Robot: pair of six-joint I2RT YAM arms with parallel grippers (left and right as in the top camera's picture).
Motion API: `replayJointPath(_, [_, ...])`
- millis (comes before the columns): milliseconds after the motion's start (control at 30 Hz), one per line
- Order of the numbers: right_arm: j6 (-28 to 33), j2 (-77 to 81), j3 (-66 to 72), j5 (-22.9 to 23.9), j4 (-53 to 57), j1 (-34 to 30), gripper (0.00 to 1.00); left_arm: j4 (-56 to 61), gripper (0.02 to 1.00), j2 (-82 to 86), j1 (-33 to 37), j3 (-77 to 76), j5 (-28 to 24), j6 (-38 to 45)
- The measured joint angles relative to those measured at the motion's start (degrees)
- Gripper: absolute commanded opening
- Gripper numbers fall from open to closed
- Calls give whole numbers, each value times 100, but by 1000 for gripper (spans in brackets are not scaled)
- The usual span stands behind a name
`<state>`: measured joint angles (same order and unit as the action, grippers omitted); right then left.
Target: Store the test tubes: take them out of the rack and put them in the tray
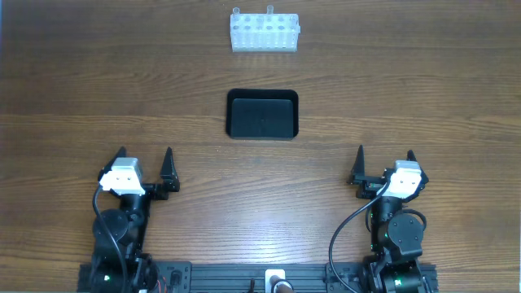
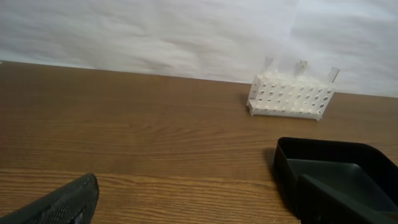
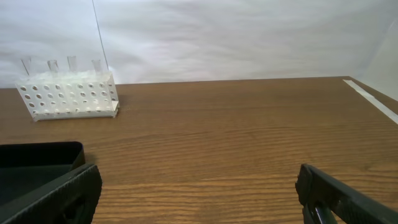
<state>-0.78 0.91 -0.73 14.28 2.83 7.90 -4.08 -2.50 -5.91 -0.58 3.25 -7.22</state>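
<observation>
White rack [image 1: 264, 32] and black tray [image 1: 262, 114] lie well beyond left claw [image 1: 145, 151] and right claw [image 1: 385, 151] — both spread.

A wide table [image 1: 73, 73] with a brown wood-grain top stretched across the scene, its grain running from side to side. Behind its far edge stood a plain white wall [image 2: 137, 31], faintly mottled, with a soft vertical seam partway along. A thin dark line [image 3: 99, 31] ran straight down that wall. A pale strip [image 3: 373, 99] lay on the table near its right edge. The light was soft and even.
</observation>
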Motion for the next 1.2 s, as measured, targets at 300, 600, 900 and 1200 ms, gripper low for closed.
replayJointPath(300, [-2, 0, 0, 0, 0, 0, 991, 0, 998, 9, 184, 0, 0, 0])
replayJointPath(600, [-2, -2, 0, 0, 0, 0, 991, 9, 1000, 170, 188, 0, 20, 0])
replayJointPath(900, [0, 0, 0, -2, 0, 0, 991, 151, 1000, 170, 267, 0, 11, 11])
replayJointPath(1200, [0, 0, 0, 0, 2, 0, 993, 538, 998, 164, 555, 0, -380, 234])
